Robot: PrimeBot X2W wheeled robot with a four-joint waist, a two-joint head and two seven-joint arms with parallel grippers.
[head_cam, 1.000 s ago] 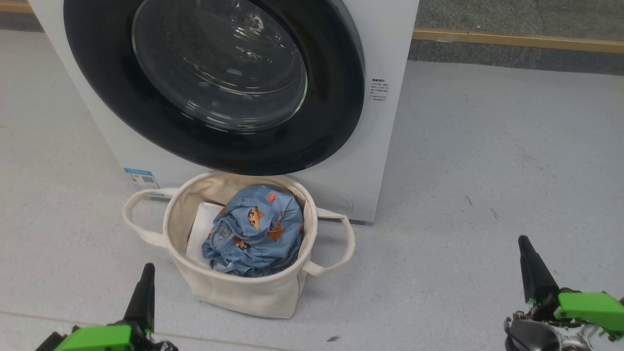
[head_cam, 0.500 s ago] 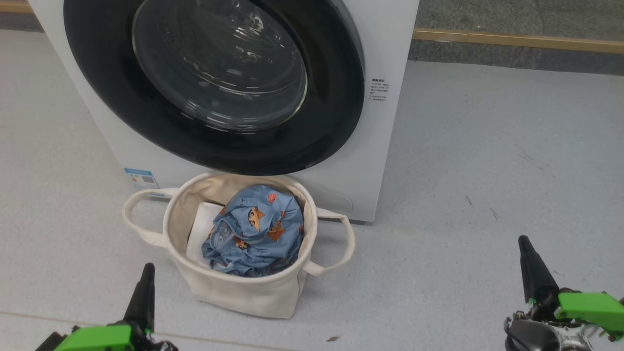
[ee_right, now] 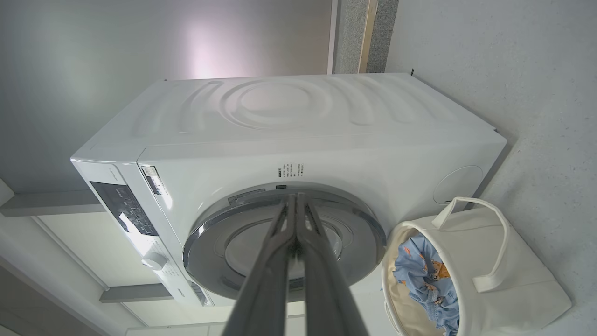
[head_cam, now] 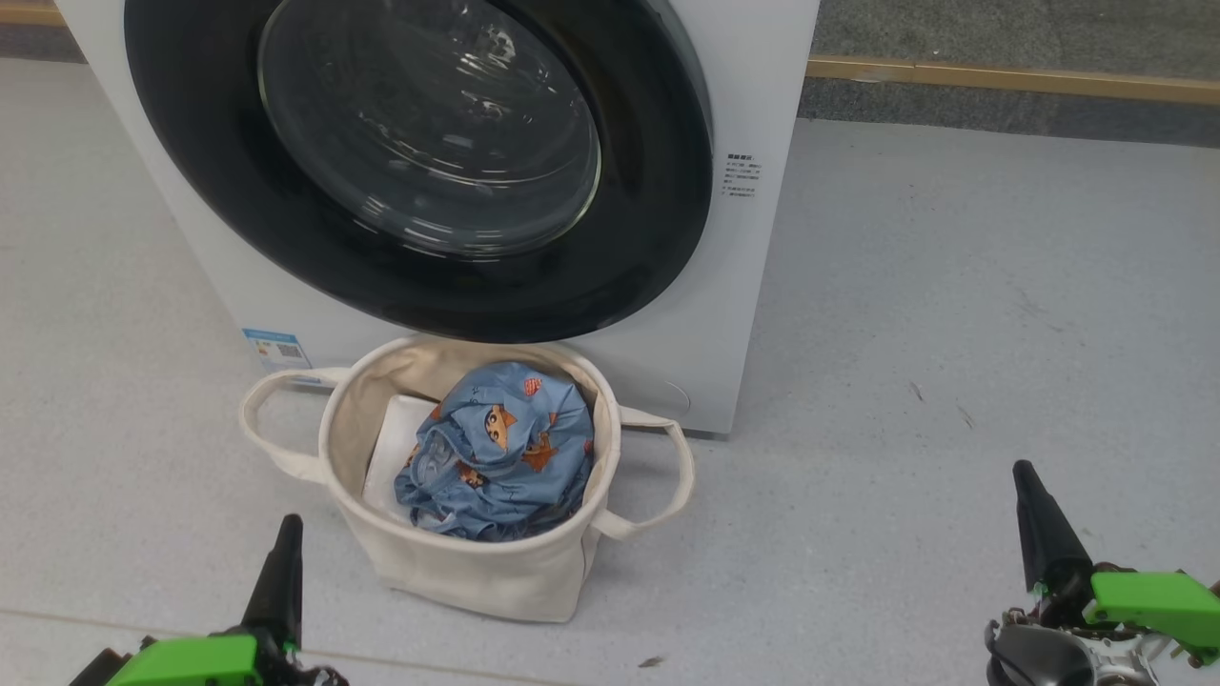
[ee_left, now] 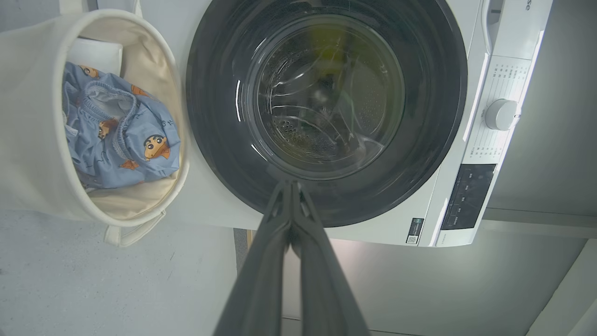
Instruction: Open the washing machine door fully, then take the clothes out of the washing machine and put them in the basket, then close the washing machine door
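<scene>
The washing machine [head_cam: 753, 286] stands ahead, and the washing machine door [head_cam: 629, 257] with its black rim and glass centre lies flat against the front. In front of it sits the cream basket [head_cam: 477, 572] with the light blue clothes [head_cam: 500, 457] bunched inside. My left gripper [head_cam: 286, 534] is shut and holds nothing, low at the basket's near left. At the lower right my right gripper [head_cam: 1027, 476] is likewise shut with nothing in it, well clear of the basket. In the left wrist view the shut left gripper [ee_left: 290, 186] points at the door [ee_left: 438, 93]. In the right wrist view the shut right gripper [ee_right: 295, 198] points at the door [ee_right: 359, 224].
A white folded sheet [head_cam: 396, 448] lies in the basket beside the clothes. The machine's knob [ee_left: 500, 114] and dark control panel [ee_left: 468, 196] sit above the door. Grey floor spreads to the right, with a wooden strip [head_cam: 1010, 78] along the far edge.
</scene>
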